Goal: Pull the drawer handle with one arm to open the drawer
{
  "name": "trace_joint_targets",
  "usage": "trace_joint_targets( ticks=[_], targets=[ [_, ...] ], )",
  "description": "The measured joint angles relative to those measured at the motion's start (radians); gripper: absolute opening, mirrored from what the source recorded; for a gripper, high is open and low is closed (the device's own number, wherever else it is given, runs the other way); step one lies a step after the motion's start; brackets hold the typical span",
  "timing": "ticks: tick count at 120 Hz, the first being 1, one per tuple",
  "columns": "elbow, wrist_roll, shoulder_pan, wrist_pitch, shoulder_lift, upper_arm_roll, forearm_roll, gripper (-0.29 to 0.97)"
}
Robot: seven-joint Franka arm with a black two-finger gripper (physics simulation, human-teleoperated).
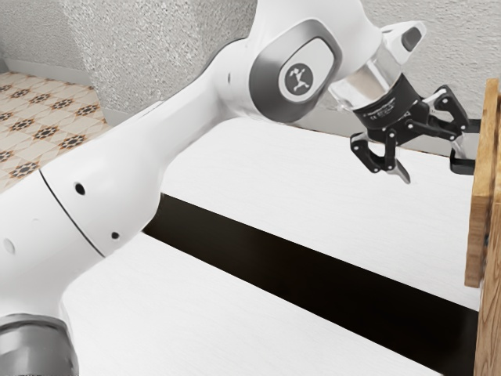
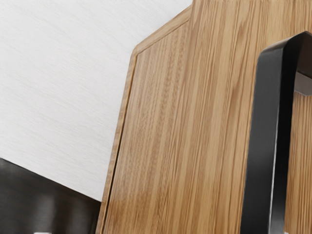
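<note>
Right now the black two-finger gripper (image 1: 435,149) hangs just in front of the wooden drawer front (image 1: 484,196), its fingers spread wide and pinching nothing. The black drawer handle (image 1: 462,162) stands a little proud of that drawer front on the side facing the gripper, and one finger is already hooked in behind its bar while the other stands off to the side, so it is not clasped from two sides. From the wrist camera the handle (image 2: 265,146) reads as a long flat bar running along the oak face (image 2: 195,146), parallel to the panel's edge. I judge the coming move depends on the one finger staying hooked behind that bar and drawing back away from the drawer front, over the white table (image 1: 297,180).
</note>
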Motion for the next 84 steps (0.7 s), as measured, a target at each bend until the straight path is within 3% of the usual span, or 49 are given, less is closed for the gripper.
trace_joint_targets(
  ticks=[25, 84],
  targets=[
    [0.0, 0.017, 0.039, -0.044, -0.008, -0.004, 0.007, 0.53],
    [-0.001, 0.085, 0.227, -0.141, -0.01, -0.106, 0.01, 0.54]
  ],
)
